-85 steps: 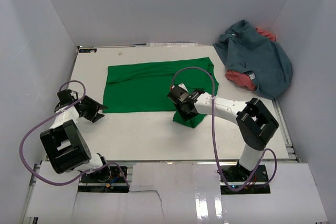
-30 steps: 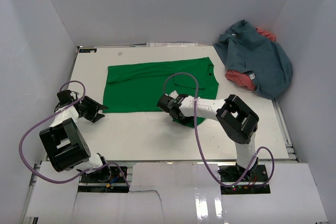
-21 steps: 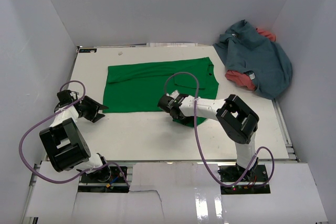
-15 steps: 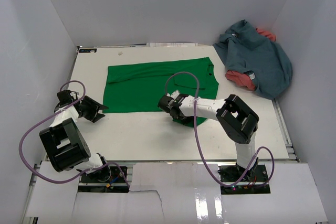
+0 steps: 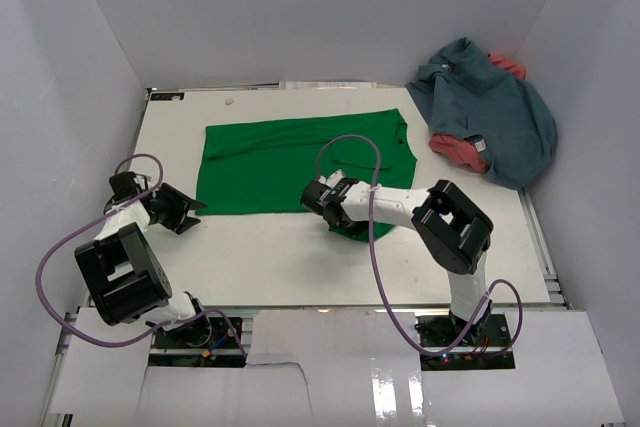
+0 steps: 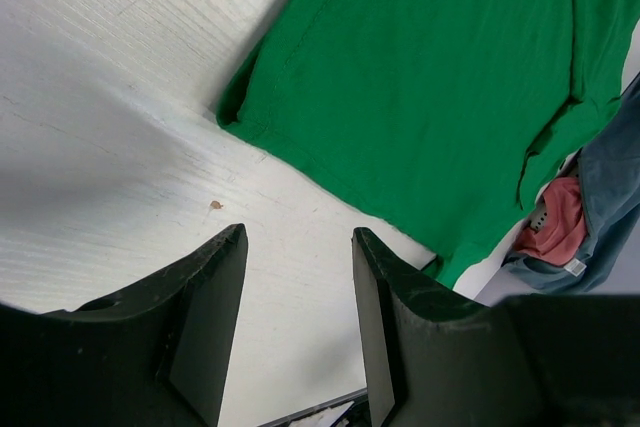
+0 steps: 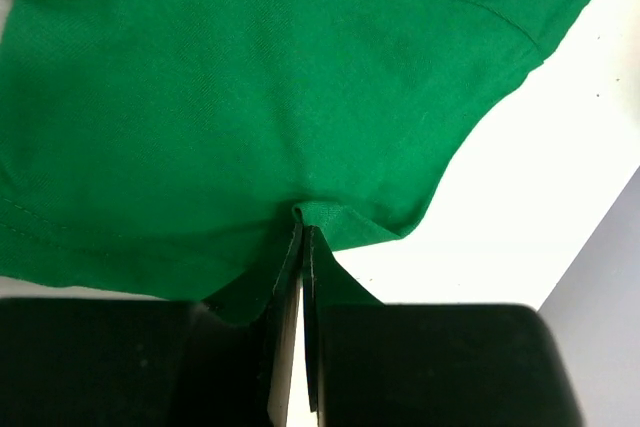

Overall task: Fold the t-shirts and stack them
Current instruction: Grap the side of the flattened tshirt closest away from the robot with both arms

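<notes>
**Right fingers pinch the green hem, left end unheld**

The white tabletop (image 5: 280,257) carries everything. The widest thing on it is the green t-shirt (image 5: 290,162), spread flat across the middle toward the far edge, its long side running left to right. At the far right corner the blue-grey t-shirt (image 5: 490,107) lies in a loose heap that spills past the right edge. The coral red t-shirt (image 5: 455,150) pokes out from under it on the near side.

The right fingers (image 5: 335,209) are at the green shirt's near edge, toward its right end. They are pressed together on a small ridge of green cloth. The left fingers (image 5: 185,209) stand apart, holding nothing, just off the shirt's near left corner.

The pinch looks shallow, a thin ridge right at the hem, so a quick lift could pull it free. It may also catch only one layer, which would leave a crooked fold. With the left end unheld, the whole shirt could slide across the tabletop instead of folding.

Only the right wrist view shows the clamped ridge between the right fingers (image 7: 292,287); from above, the arm hides it. The left wrist view shows bare tabletop in the gap between the left fingers (image 6: 200,327), with the green corner beyond them. Only the top view shows the whole heap at the corner
</notes>
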Tool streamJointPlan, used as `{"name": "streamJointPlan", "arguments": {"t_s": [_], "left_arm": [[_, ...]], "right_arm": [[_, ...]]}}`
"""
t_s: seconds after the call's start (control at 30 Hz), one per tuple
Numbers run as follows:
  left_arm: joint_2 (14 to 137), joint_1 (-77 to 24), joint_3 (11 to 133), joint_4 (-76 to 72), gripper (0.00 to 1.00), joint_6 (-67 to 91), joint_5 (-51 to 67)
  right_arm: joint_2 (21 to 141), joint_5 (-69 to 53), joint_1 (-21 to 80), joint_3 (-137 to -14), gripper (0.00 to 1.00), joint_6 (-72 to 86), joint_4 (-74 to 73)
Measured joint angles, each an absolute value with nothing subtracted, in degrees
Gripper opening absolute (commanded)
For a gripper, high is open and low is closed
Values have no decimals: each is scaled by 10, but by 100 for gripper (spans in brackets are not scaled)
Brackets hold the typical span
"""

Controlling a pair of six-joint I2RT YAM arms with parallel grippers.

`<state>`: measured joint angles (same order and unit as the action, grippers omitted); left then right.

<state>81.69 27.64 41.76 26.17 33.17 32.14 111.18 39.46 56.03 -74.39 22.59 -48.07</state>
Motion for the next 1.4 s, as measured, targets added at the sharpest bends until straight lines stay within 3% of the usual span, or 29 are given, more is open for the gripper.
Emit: {"name": "streamJointPlan", "arguments": {"t_s": [0.43,1.4], "left_arm": [[846,277,417,242,57,335,309],[922,277,450,176,51,395,247]], "right_arm": [[1022,388,560,-744,8,241,-487],[982,377,560,-743,8,249,-492]]}}
